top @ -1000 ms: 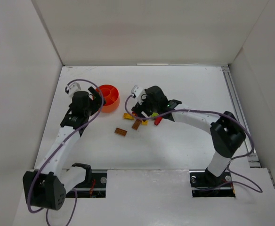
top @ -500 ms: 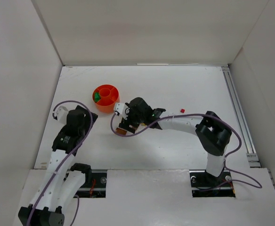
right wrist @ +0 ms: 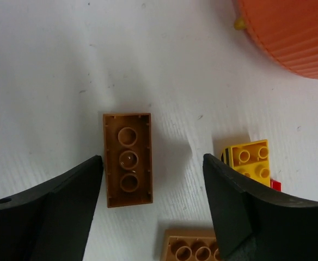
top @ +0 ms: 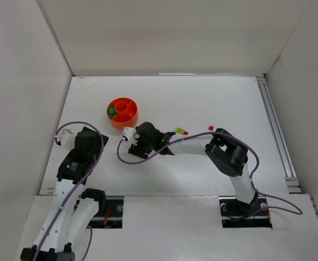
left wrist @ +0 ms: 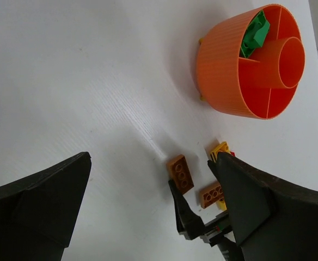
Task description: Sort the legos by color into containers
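The orange bowl [top: 127,123] stands at the left middle of the table, with a green lego [left wrist: 255,32] in one compartment. My right gripper [right wrist: 152,163] is open and low over the table just in front of the bowl. A brown lego [right wrist: 128,159] lies upside down between its fingers, close to the left one and clear of the right one. A second brown lego [right wrist: 191,247] and a yellow one [right wrist: 250,157] lie beside it. My left gripper [left wrist: 151,163] is wide open and empty, drawn back to the left of these bricks.
A lime and a red lego [top: 181,131] lie together right of the right gripper, and a lone red one [top: 211,128] lies further right. White walls enclose the table. A metal rail [top: 273,130] runs along the right side.
My right arm has swung left and down onto the brown lego, its jaws narrowing. My left arm has drawn back from the bowl, where a green lego now shows.
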Robot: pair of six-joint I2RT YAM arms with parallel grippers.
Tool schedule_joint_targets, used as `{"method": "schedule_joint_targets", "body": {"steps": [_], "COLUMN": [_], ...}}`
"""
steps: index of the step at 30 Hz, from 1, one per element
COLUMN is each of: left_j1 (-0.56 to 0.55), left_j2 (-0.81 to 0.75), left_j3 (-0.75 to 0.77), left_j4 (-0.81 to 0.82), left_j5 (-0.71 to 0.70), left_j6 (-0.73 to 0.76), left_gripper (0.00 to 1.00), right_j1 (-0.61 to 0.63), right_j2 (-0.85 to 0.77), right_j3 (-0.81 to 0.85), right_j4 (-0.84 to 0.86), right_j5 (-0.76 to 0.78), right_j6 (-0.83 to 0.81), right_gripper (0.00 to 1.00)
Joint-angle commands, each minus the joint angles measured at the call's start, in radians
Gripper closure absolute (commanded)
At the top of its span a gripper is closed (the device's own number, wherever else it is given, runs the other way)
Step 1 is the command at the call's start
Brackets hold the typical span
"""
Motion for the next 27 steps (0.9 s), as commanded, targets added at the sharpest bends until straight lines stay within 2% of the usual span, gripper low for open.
{"method": "schedule_joint_targets", "body": {"steps": [1, 2, 3, 6, 7, 11, 16, 21, 27], "left_j1": [-0.001, -0.001, -0.001, -0.001, -0.001, -0.001, -0.001, -0.001, -0.001], "left_j2": [-0.026, -0.049, -0.060, -0.086, -0.086, -0.097, -0.062, -0.022, 0.026], "left_j3": [0.034, 0.034, 0.034, 0.043, 0.043, 0.063, 0.081, 0.091, 0.118], "left_j4": [-0.033, -0.033, -0.033, -0.043, -0.053, -0.053, -0.040, 0.034, 0.080], "left_j5": [-0.024, -0.024, -0.015, -0.033, -0.033, -0.055, -0.064, -0.076, -0.102], "left_j6": [0.001, 0.001, 0.001, 0.001, 0.001, 0.001, 0.022, 0.044, 0.076], "left_gripper": [0.00, 0.00, 0.00, 0.00, 0.00, 0.00, 0.00, 0.00, 0.00], "right_j1": [0.022, 0.022, 0.032, 0.041, 0.041, 0.041, 0.041, 0.041, 0.041], "right_j2": [0.017, 0.017, 0.017, 0.017, 0.017, -0.024, -0.147, -0.156, -0.064], "right_j3": [0.036, 0.036, 0.036, 0.036, 0.027, 0.027, 0.009, 0.067, 0.173], "right_j4": [0.068, 0.080, 0.080, 0.080, 0.080, 0.091, 0.148, 0.206, 0.338], "right_j5": [0.048, 0.048, 0.048, 0.036, 0.026, -0.056, -0.096, 0.062, 0.247], "right_j6": [0.038, 0.038, 0.038, 0.050, 0.050, 0.050, -0.019, -0.019, -0.010], "right_gripper": [0.23, 0.28, 0.38, 0.51, 0.60, 0.74, 0.78, 0.78, 0.78]}}
